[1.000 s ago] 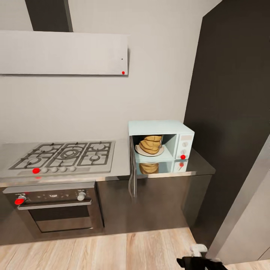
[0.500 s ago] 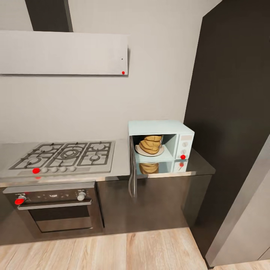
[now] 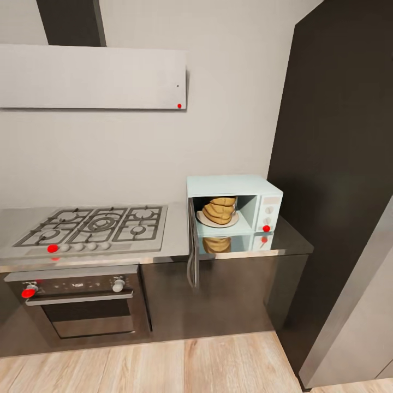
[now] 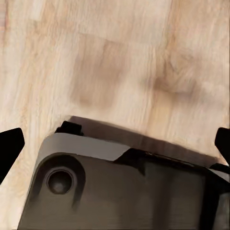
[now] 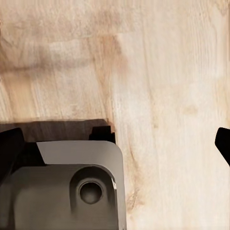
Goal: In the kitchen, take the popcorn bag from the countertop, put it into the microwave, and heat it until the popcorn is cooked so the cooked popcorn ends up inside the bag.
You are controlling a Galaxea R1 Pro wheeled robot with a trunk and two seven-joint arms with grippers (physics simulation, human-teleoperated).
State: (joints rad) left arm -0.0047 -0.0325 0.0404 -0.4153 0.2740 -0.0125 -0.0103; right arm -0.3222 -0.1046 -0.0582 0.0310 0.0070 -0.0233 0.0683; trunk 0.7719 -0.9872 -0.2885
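A boxy pale-blue microwave [image 3: 234, 204] stands on the smooth, reflective grey countertop [image 3: 174, 243], its dark glass door [image 3: 192, 245] swung wide open toward the gas hob. Inside the cavity the tan, crumpled popcorn bag [image 3: 219, 209], ribbed with folds, sits on a round pale plate [image 3: 217, 220]; bag and appliance are mirrored in the glossy slab below. The microwave's white panel [image 3: 268, 210] carries round knobs and a red dot. Beside it, the grated gas hob [image 3: 93, 224] lies flush in the counter above a dark built-in oven [image 3: 82, 303], with a flat white hood [image 3: 93, 76] on the pale wall and tall dark cabinets [image 3: 338, 164] at the right. Light wood flooring [image 3: 153, 365] runs along the base. Both arms hang low, wrist cameras aimed at the floor boards: the left gripper [image 4: 115, 143] and the right gripper [image 5: 115, 141] each show black fingertips at opposite edges of their views, spread wide and holding nothing, above part of the robot's grey base [image 4: 120, 187].
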